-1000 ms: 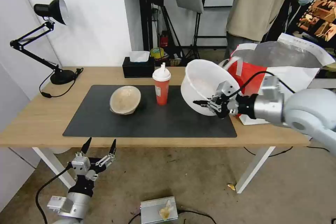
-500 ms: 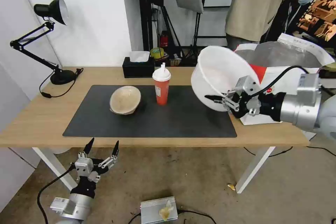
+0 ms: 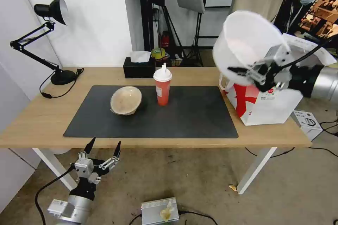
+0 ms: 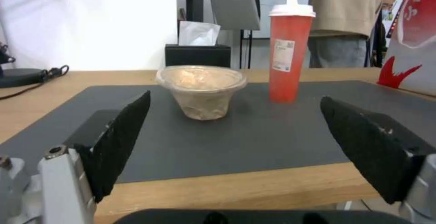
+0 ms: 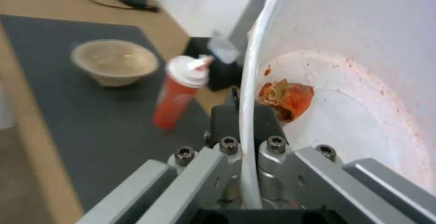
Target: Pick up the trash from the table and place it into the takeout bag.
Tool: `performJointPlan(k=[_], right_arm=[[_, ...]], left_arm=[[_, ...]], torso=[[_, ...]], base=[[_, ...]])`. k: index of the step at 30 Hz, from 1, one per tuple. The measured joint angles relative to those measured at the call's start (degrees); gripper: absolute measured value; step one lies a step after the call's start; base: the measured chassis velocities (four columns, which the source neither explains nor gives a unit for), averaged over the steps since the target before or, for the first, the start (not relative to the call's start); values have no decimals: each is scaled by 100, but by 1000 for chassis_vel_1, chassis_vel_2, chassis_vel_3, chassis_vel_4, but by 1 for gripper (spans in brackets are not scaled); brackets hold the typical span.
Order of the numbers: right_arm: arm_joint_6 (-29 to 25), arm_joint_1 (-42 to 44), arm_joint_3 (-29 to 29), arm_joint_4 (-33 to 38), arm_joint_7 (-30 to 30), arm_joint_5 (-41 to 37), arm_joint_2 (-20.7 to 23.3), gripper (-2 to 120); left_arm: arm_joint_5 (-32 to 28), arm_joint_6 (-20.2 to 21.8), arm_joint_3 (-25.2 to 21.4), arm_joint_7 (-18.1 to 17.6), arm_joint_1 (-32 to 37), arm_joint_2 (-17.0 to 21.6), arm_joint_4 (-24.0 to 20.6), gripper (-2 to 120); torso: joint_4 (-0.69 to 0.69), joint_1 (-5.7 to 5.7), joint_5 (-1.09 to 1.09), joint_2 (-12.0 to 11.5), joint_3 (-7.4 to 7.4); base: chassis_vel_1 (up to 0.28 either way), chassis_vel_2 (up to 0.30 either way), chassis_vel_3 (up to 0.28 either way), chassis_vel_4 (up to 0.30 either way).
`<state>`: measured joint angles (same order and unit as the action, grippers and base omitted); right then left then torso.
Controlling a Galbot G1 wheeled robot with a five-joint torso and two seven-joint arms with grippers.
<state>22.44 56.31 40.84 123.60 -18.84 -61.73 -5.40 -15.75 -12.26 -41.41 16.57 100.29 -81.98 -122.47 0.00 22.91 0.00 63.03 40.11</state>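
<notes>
white bowl (image 3: pixel 243 42), red cup (image 3: pixel 162 88); dark grey mat (image 3: pixel 176 119)

White bowl (image 3: pixel 243 44) is motion-blurred in the head view, rim edges smeared. It covers the near top corner of the takeout bag (image 3: pixel 271 103), so the bag's opening and foil lining can't be read there. In the right wrist view the bowl's far side runs off the picture edge, and the gripper fingers (image 5: pixel 265 122) are half hidden by the bowl wall pinched between them. Right arm is cut off at the head view's right edge past the silver wrist. Label on the red cup (image 4: pixel 290 50) is too small to read. Beige bowl (image 4: pixel 201 89) contents indistinct. Tissue box (image 5: pixel 216 64) blurred, partly behind the cup lid.
</notes>
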Motion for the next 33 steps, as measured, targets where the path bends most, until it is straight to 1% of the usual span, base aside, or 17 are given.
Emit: performJointPlan(k=[6,10,14,15,16,17,19,23,33], right_arm=[[-69,-114,11,-350,-38,108,53,0],[-164,-206,-28,-770,-38,256,76,0],[-177,-221,-50,-904,1,282,51,0],[-191,-303,-137,-998,20,305,27,0],[-233,-534,-338,-1241,32,445,-38,0],[-245,-588,-388,-1329,33,474,-62,0],[-262,-633,-435,-1409,33,507,-98,0],[-324,-781,-588,-1715,17,721,-333,0],[-394,-1126,-863,-2103,-49,1006,-768,0]], left_arm=[[-21,0,2,1,2,56,-6,100],[-68,0,1,9,-6,126,-11,100],[-120,0,-4,89,-29,134,-7,100],[-138,0,-7,125,-39,136,-4,100],[-148,0,7,160,-51,135,1,100],[-148,0,20,168,-51,131,3,100],[-148,0,33,176,-48,126,3,100],[-146,0,41,235,17,126,-60,100],[-103,16,65,293,41,129,-134,100]], torso=[[0,0,0,0,0],[0,0,0,0,0],[0,0,0,-1,0],[-1,0,0,0,0],[0,0,0,-1,0],[0,0,0,0,0],[0,0,-1,0,0],[0,0,1,0,0],[0,0,1,-1,0]], base=[[0,0,0,0],[0,0,0,0],[0,0,0,0],[0,0,0,0],[0,0,0,0],[0,0,0,0],[0,0,0,0],[0,0,0,0],[0,0,0,0]])
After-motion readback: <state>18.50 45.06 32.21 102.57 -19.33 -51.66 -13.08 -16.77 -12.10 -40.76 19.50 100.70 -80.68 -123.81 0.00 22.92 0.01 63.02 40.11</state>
